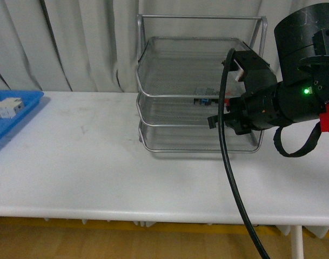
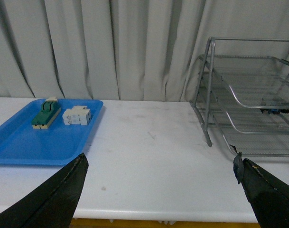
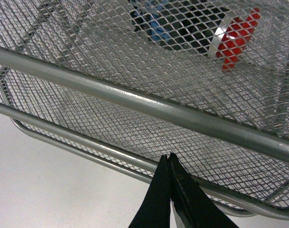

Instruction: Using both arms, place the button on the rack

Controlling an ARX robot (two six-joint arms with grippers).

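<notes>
The right gripper (image 3: 169, 164) hangs clenched and empty at the front of the rack (image 1: 148, 65), while the left gripper (image 2: 158, 166) is spread wide, well off to the side. The button (image 3: 196, 33) lies on its side inside the middle tier, long axis across the rack, just beyond the right gripper.

No readable text, labels, brands or numbers anywhere. Only a small lit green indicator dot (image 1: 306, 91) glowing on the black arm housing, at three o'clock.
</notes>
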